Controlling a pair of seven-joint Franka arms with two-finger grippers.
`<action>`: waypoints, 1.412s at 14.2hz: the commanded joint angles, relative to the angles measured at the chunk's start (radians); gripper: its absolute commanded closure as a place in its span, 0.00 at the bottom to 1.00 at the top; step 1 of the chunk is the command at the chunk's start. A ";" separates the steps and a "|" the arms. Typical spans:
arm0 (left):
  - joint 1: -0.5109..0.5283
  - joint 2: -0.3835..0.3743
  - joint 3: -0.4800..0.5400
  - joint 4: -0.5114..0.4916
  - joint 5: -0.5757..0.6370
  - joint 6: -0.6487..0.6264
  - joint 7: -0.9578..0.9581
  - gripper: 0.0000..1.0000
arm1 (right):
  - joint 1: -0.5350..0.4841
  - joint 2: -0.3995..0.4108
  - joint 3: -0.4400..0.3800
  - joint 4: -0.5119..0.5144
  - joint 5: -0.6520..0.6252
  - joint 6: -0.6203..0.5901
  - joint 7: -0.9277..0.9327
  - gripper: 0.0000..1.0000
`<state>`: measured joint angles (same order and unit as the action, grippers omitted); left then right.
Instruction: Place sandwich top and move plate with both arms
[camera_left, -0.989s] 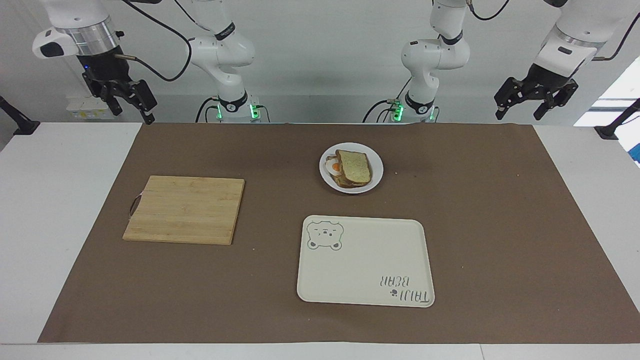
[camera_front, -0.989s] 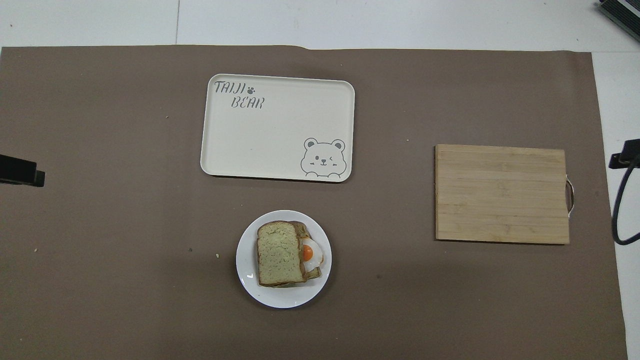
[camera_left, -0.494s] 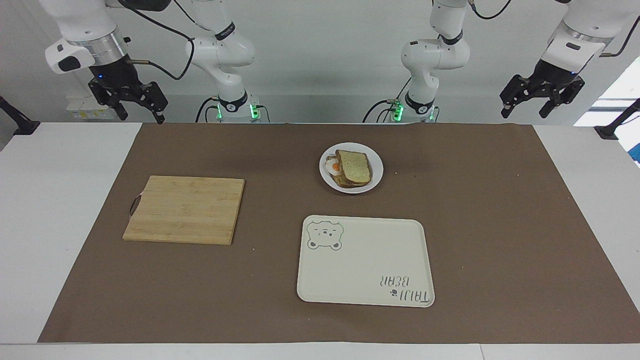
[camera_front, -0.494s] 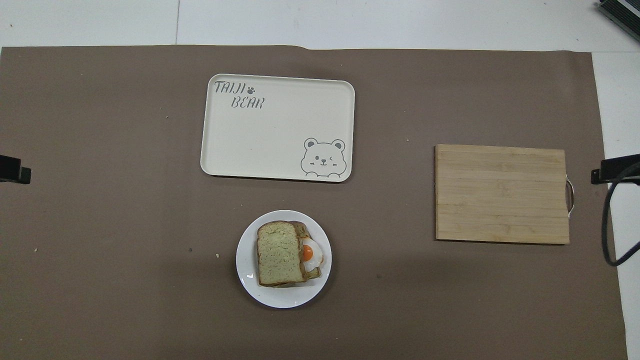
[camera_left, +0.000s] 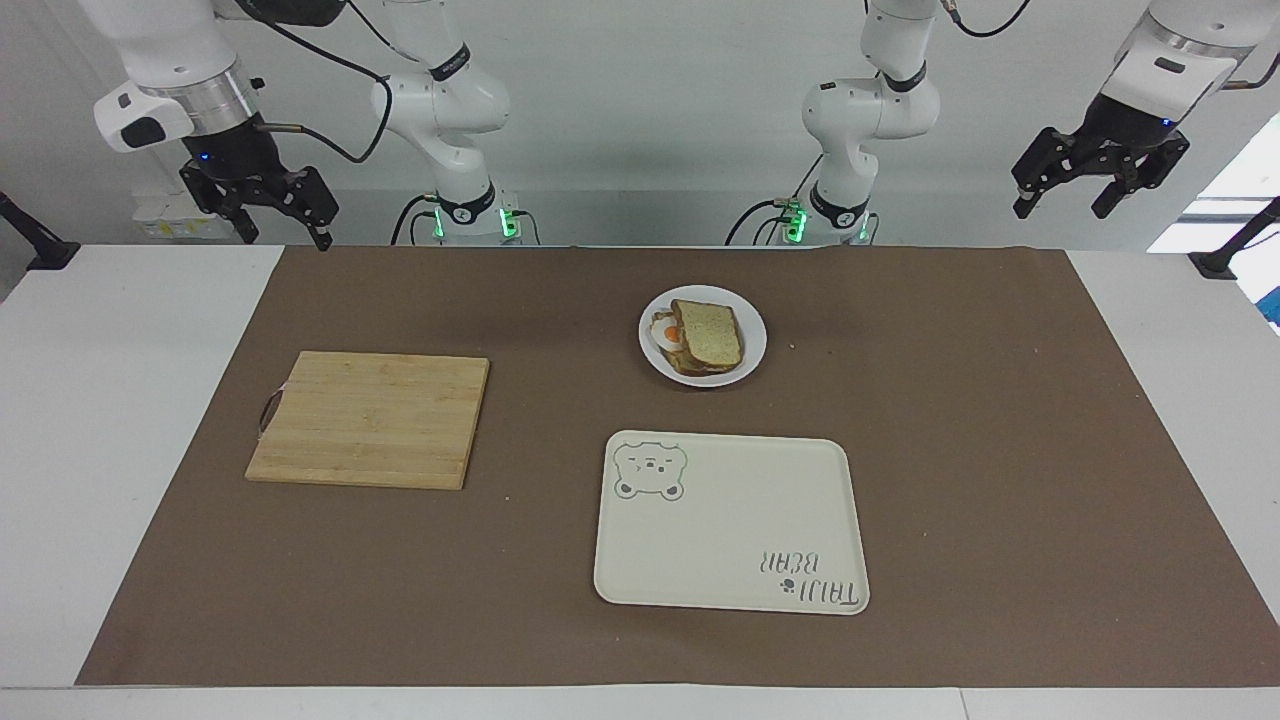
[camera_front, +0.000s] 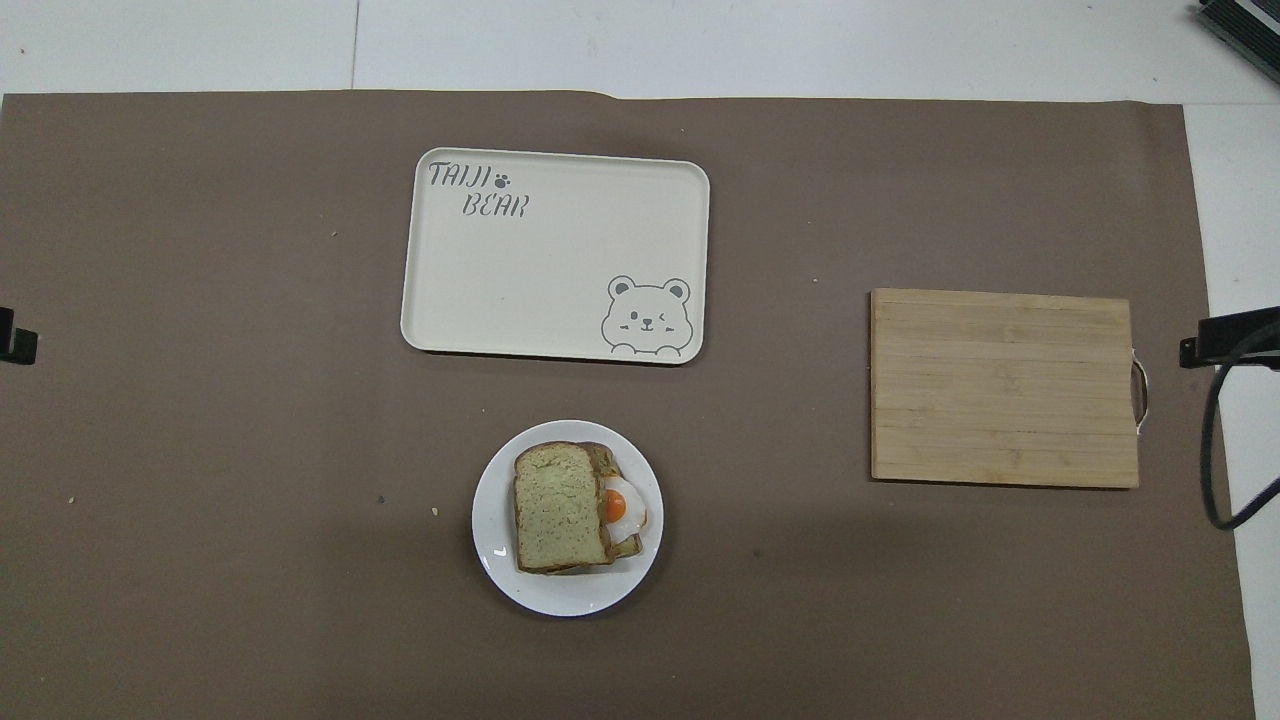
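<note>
Fingers of left gripper (camera_left: 1100, 187) and right gripper (camera_left: 268, 207) open, raised | sandwich top (camera_left: 707, 333) on plate (camera_left: 752, 343) | next: grasp plate rim.

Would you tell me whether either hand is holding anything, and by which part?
Nothing is held: the left hand and right hand hang open and empty.

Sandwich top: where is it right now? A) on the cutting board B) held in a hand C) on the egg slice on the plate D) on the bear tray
C: the sandwich top lies on the stack on the plate, offset so the fried egg peeks out toward the cutting board; the tray holds no bread, and both hands are raised away from it.
</note>
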<state>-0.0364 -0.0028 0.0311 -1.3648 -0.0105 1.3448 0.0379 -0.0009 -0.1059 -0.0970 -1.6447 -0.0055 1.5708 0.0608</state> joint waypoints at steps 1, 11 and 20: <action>-0.007 0.015 0.000 0.058 0.014 -0.039 0.007 0.00 | 0.005 -0.038 0.006 -0.059 -0.022 0.015 0.003 0.00; -0.005 -0.098 -0.002 -0.181 -0.139 0.036 0.007 0.00 | 0.032 0.035 0.010 0.046 -0.044 -0.043 0.039 0.00; -0.020 -0.210 -0.007 -0.693 -0.455 0.358 0.137 0.00 | 0.030 0.026 0.006 0.037 -0.039 -0.043 0.039 0.00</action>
<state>-0.0460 -0.1544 0.0183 -1.9201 -0.4092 1.6113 0.1247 0.0326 -0.0858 -0.0960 -1.6245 -0.0381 1.5468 0.0835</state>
